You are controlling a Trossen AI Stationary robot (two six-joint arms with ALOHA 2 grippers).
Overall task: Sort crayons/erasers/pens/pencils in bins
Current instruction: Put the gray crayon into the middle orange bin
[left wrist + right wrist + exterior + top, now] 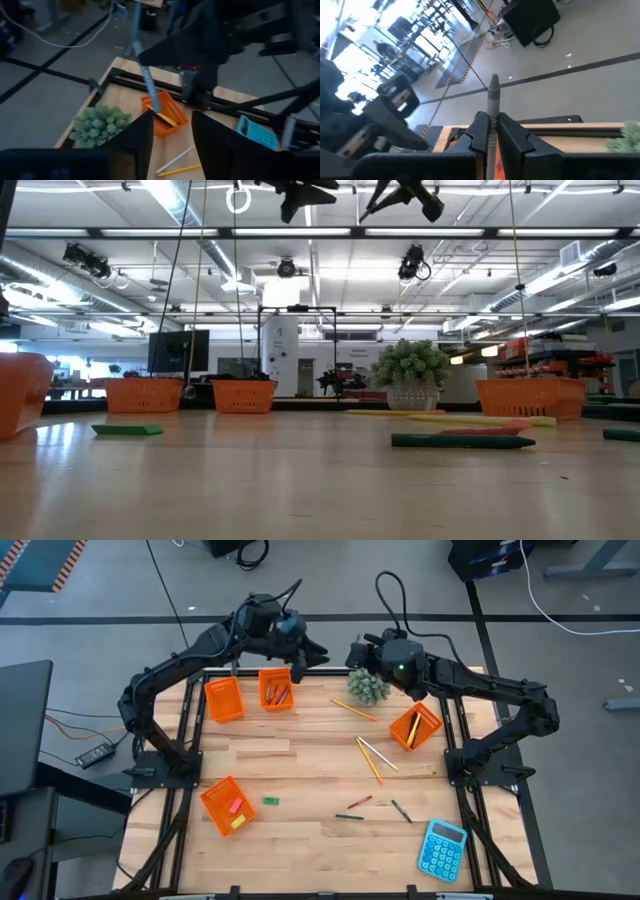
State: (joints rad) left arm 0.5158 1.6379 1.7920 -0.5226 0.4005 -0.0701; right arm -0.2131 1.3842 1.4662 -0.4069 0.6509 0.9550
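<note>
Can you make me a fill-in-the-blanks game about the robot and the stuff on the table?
1. The right gripper is holding a ____ crayon.
2. The calculator is ____.
3. There are ____ orange bins on the table.
4. The bin nearest the loose green eraser holds pink and ____ erasers.

Missing words: grey; blue; four; yellow

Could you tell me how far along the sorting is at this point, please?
Partly done. Some crayons sit in one far bin, pencils in the right bin, erasers in the near-left bin. In hand: the right gripper holds a grey crayon, raised at the table's far edge; the left gripper is open. Left: loose pencils, a green eraser and short sticks; one far bin looks empty.
</note>
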